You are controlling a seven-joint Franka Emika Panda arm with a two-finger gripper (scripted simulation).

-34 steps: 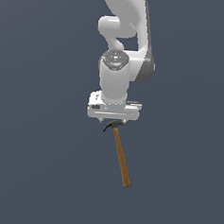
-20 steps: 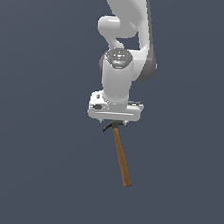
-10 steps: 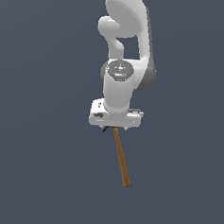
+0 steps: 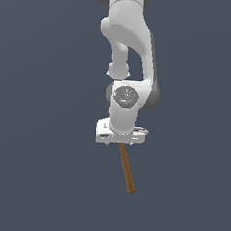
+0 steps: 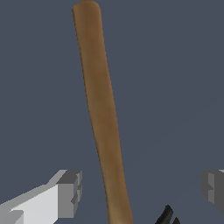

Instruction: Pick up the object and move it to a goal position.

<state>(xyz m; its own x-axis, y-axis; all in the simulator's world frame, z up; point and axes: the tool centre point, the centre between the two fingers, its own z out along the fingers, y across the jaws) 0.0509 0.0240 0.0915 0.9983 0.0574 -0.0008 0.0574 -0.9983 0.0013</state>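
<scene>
The gripper (image 5: pixel 142 188) stands wide, released, fingers clear on either side of the hammer (image 5: pixel 101 113) handle.

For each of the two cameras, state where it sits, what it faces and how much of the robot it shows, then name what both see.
Exterior view: off the arm, its position unrecorded; it faces the white arm, the gripper and the hammer's handle below.
Wrist view: on the wrist, looking between the fingers at the handle and a bit of dark head; the fingers stand apart from the handle.
Shared: the handle and the gripper.
</scene>
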